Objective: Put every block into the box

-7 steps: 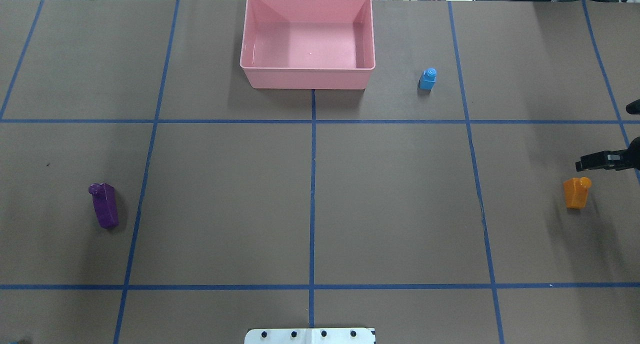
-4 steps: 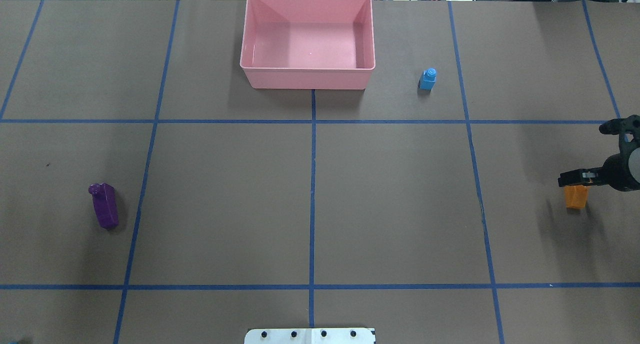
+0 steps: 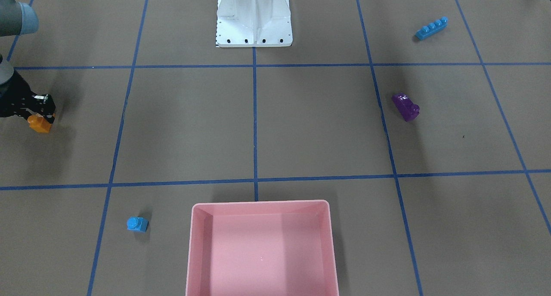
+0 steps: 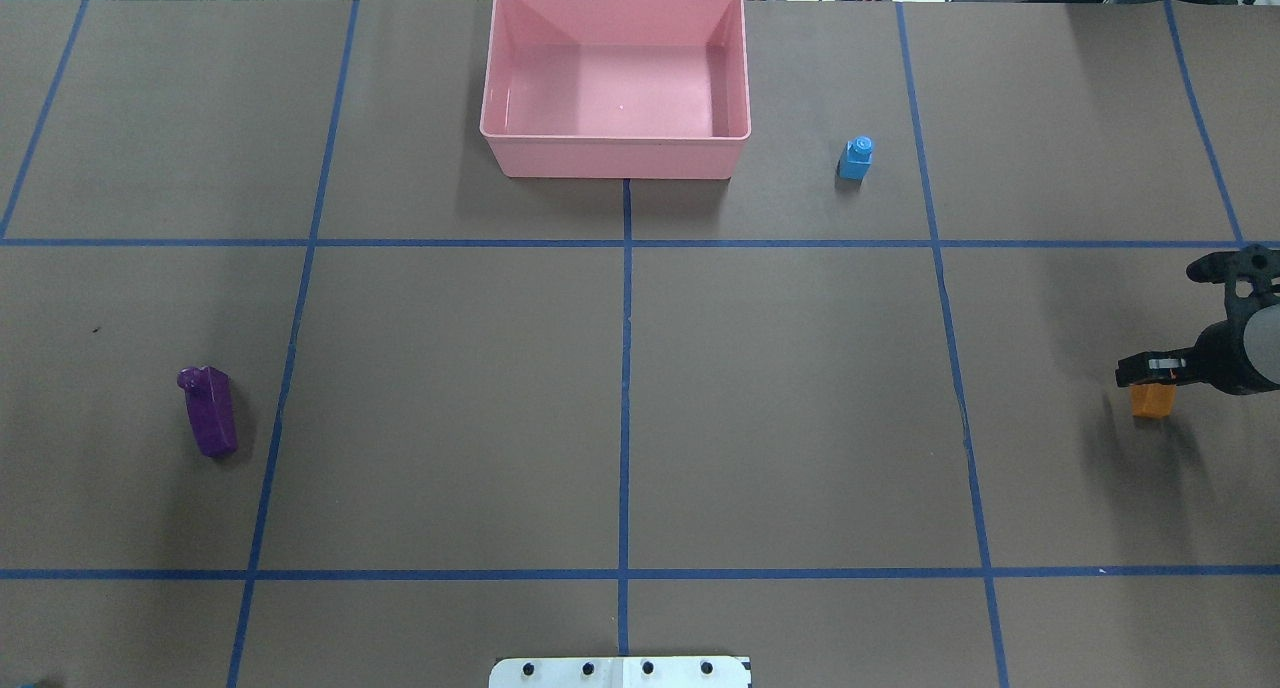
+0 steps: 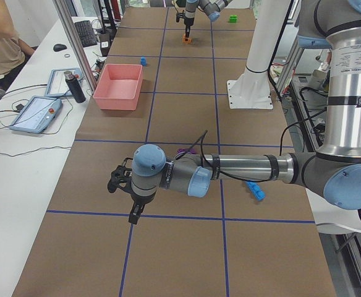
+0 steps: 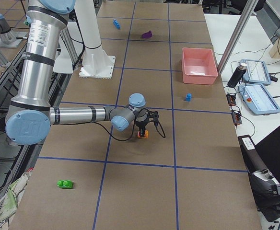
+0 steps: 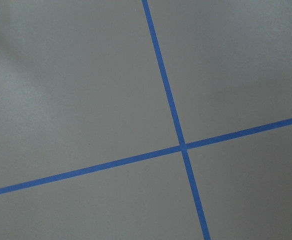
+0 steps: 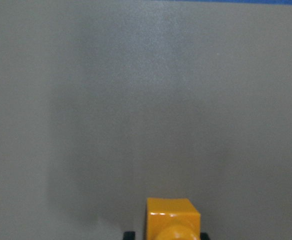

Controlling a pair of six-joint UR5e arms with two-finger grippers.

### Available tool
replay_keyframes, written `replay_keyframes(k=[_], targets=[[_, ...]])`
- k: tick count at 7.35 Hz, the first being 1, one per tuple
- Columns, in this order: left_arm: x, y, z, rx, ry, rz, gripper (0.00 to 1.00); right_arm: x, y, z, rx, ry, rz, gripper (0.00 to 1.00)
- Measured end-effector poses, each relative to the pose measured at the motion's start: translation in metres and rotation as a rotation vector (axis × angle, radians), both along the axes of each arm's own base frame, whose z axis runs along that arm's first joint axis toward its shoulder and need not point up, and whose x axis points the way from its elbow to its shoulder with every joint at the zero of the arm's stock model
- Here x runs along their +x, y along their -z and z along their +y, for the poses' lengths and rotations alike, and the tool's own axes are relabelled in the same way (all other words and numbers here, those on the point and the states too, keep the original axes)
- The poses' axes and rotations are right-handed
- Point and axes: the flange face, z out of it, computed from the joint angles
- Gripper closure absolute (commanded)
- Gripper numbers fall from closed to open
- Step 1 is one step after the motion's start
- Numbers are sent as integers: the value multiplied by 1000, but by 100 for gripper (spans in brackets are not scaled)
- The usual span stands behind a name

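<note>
Right gripper [image 4: 1145,369] low over the orange block [image 4: 1152,401] near the table's [image 4: 800,418] right edge, fingers flanking it, grip not discernible; left gripper [image 5: 133,216], state not discernible, above a tape cross [image 7: 182,146]; blue block [image 4: 855,158] on the table right of the box [image 4: 615,156], purple block [image 4: 208,411] well apart at left.

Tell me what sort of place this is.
Probably a robotics lab or test cell: large robot arms at a table gridded with blue tape, and control tablets on a side desk.
</note>
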Motion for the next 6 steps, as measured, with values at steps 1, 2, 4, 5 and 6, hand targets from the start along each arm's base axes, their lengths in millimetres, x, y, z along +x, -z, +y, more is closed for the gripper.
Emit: replay_keyframes(k=[1,2,4,5,6], targets=[[0,1,-1,2,0,-1,0,0,3,0,2,2,-6,100],[0,2,-2,5,0,-1,0,0,14,-1,14,1,-21,100],[1,5,-2,11,-6,17,0,7,59,-20,58,-20,-94,100],[4,8,-1,11,-17,56,0,8,89,-44,75,-38,-135,100],[7,9,0,10,-27,92,0,-1,128,-77,78,-55,-151,100]])
